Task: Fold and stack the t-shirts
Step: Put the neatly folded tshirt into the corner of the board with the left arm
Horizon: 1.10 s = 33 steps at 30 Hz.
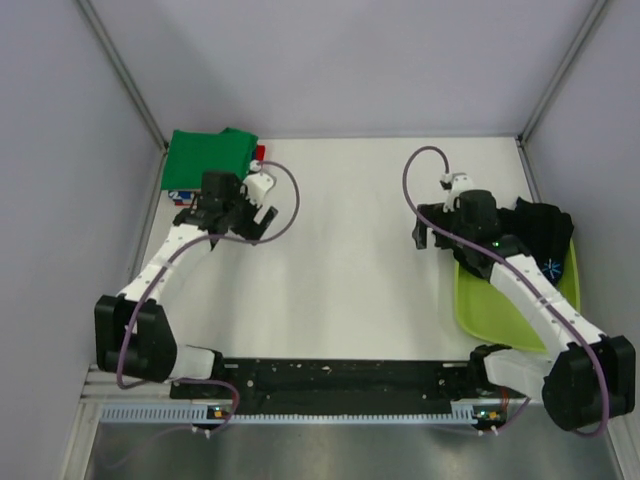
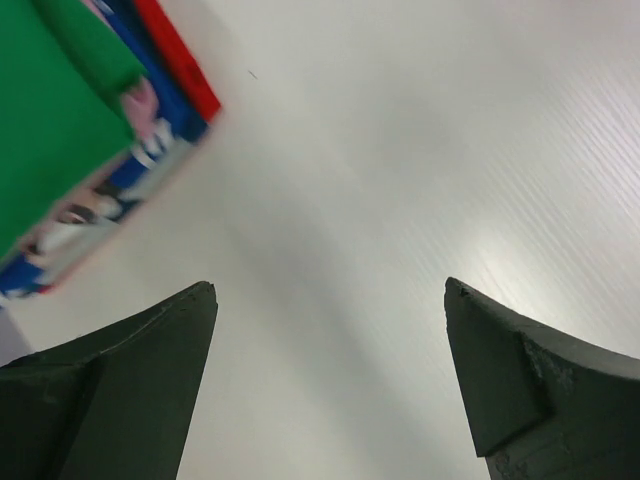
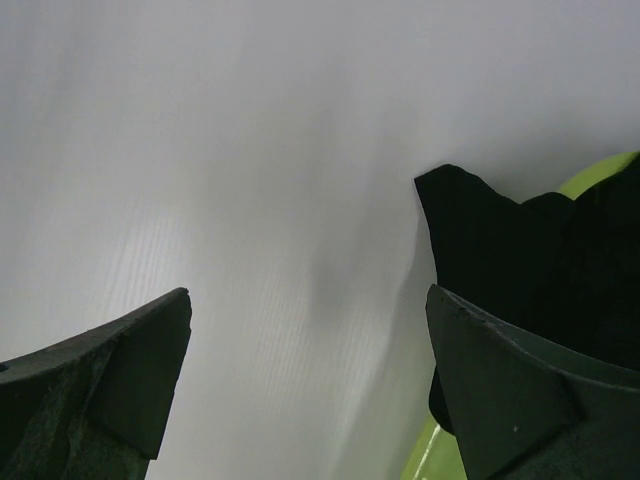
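Note:
A folded bright green t-shirt (image 1: 205,158) tops a stack at the far left corner. In the left wrist view the green t-shirt (image 2: 50,110) lies over a blue-white printed t-shirt (image 2: 130,170) and a red t-shirt (image 2: 180,60). My left gripper (image 1: 243,224) (image 2: 330,300) hangs open just right of the stack, holding nothing. A crumpled black t-shirt (image 1: 545,235) (image 3: 500,240) with a small blue mark lies in the lime-green tub (image 1: 515,310). My right gripper (image 1: 430,236) (image 3: 308,300) is open over bare table, just left of the black t-shirt.
The tub (image 3: 440,455) sits at the right edge beside the right arm. Grey walls with metal rails close in the table at the back and on both sides. The white tabletop (image 1: 350,250) spreads between the two arms.

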Tool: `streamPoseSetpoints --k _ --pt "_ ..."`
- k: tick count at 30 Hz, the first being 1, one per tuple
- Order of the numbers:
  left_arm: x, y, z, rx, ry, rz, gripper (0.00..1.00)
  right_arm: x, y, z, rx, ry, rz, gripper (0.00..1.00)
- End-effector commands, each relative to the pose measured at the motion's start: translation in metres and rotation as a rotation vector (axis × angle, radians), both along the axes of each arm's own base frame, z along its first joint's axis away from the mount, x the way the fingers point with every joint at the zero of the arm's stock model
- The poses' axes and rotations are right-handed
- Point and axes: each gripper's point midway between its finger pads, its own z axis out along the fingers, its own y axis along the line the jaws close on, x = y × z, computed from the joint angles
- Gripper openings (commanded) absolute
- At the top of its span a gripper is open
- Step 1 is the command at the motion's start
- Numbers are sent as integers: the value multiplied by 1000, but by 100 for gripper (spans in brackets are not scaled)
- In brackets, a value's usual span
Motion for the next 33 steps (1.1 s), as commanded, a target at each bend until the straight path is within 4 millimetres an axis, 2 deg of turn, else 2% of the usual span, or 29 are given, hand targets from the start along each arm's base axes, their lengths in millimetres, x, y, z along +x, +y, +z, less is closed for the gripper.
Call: streamPoseSetpoints --k 1,2,3,5,6,7,12,20,27,33 --pt "-29 -20 -13 -177 -118 -73 99 6 -12 31 16 -208 -69 99" --pt "-33 -21 -14 -195 -158 -76 99 2 -15 30 15 -227 -78 99" --pt "-39 -19 -24 -205 -174 -64 99 -1 -18 34 19 -258 -92 99" --pt "-40 -10 -27 -262 -265 31 99 -8 -23 28 21 -280 -109 99" --pt "-48 -4 -42 -293 -264 83 99 -11 -25 27 24 -292 -118 99" --pt "-48 -3 -43 -335 -301 109 99 -15 -29 19 18 -292 -132 99" --pt "-60 -6 -55 -399 -403 83 99 -24 -39 6 19 -339 -179 99" --pt "-60 -1 -56 -375 -425 95 99 -25 -35 -6 44 -348 -175 99" --pt "-53 10 -52 -388 -431 193 99 -25 -35 -6 47 -348 -174 99" --pt "-53 8 -56 -379 -420 175 99 -25 -36 -7 43 -345 -176 99"
